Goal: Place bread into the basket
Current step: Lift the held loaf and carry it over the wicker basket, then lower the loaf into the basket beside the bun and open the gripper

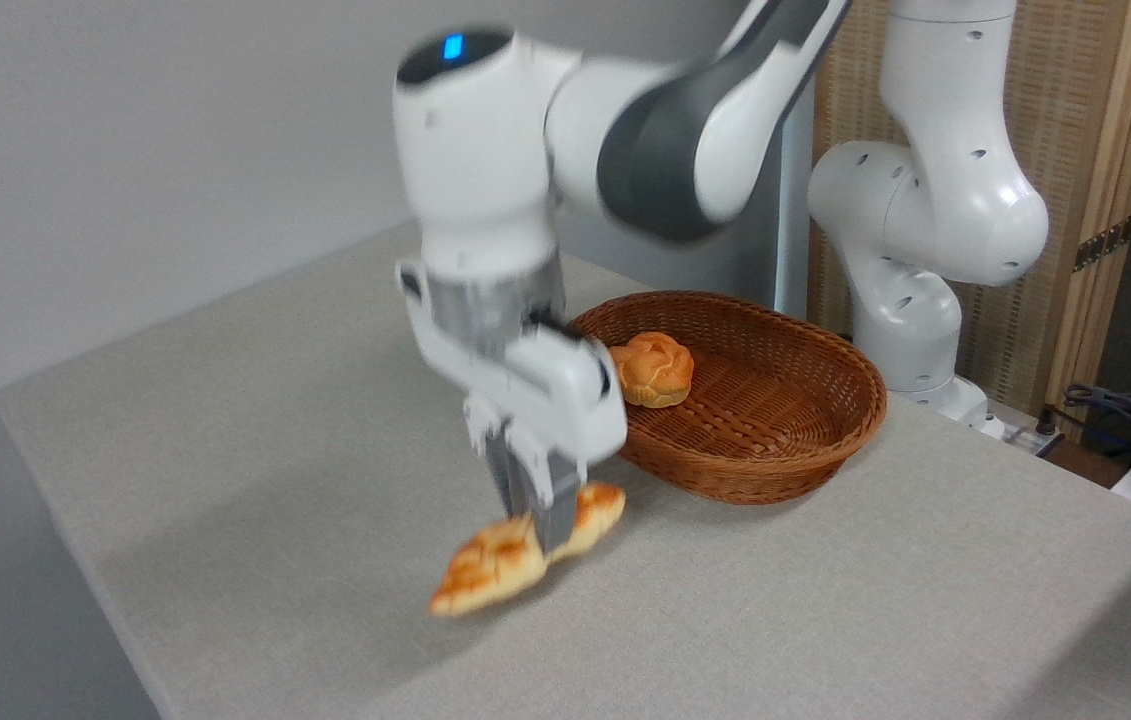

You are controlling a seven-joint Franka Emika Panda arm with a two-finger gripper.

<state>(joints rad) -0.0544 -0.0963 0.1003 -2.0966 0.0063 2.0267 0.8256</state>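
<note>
The long braided golden-orange bread (495,563) hangs a little above the grey table, pinched near its middle by my gripper (537,530), which is shut on it. Its left tip points down toward the table's front. The picture is blurred by motion around the hand. The oval reddish-brown wicker basket (775,455) stands on the table just right of and behind the gripper. Its left rim is partly hidden by the hand.
A small round orange bun (653,369) lies inside the basket at its left end. The arm's white base (910,330) rises behind the basket. The grey table (825,620) drops off at its front-left edge. Cables lie at the far right.
</note>
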